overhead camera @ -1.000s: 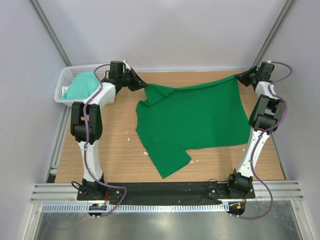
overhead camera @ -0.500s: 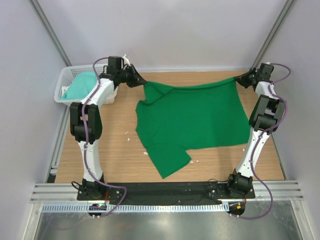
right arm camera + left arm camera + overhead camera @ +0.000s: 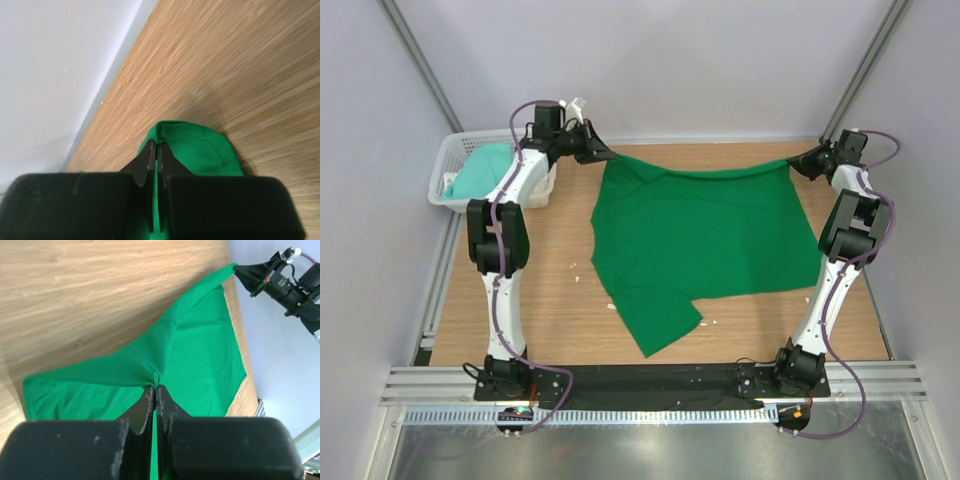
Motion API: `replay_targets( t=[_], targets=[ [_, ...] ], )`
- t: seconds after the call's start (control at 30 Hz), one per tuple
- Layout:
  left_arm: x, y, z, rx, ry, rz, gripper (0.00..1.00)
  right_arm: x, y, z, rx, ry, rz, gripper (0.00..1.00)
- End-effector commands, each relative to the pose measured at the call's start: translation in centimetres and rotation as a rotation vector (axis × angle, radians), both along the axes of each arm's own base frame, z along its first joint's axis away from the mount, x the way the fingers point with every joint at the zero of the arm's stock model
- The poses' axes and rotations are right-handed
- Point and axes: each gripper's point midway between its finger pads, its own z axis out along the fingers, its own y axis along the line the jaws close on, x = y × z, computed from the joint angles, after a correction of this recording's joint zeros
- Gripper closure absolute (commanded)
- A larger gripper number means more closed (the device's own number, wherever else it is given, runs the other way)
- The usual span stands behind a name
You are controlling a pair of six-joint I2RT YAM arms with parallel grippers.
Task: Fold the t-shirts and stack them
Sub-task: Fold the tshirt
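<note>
Far left: a white lattice basket stands at the table's far-left corner. A mint-teal t-shirt is bunched inside it, not folded.

Left gripper: its fingers are clamped together on a gathered pinch of the deep green t-shirt at the far-left corner. Creases fan out from the hold.

Centre: the green shirt is spread over the wooden table. Its far edge is drawn into a line between the two holds and sags slightly at mid-span. The body lies mostly flat. One sleeve is seen angled toward the near edge, and another fold is rumpled at the left side.

Right gripper: its fingers are closed on the far-right corner, with a small lobe of fabric bulging just past the tips.

Handling, as judged: the fabric is taken to be light, limp and without stiffness, so a shape is kept only where it is supported or tensioned. Corner and edge holds are considered best. A thin pinch may slip under a hard pull, and uneven tension is expected to skew any fold.
</note>
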Motion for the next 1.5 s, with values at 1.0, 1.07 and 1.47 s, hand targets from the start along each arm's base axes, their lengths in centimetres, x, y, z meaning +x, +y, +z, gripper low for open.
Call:
replay_targets(
  t=[1.0, 1.07, 1.47],
  targets=[
    [-8.8, 0.5, 1.2, -0.112, 0.338, 0.162, 1.00, -2.2, -0.9, 7.4, -0.068, -0.005, -0.016, 0.99],
    [-9.0, 0.2, 1.2, -0.113, 0.344, 0.160, 1.00, -2.3, -1.4, 8.5, -0.083, -0.022, -0.033, 0.99],
    [-11.9, 0.3, 0.7, -0.096, 0.410, 0.242, 1.00, -3.6, -2.4, 9.7, -0.102, -0.030, -0.053, 0.99]
  ],
)
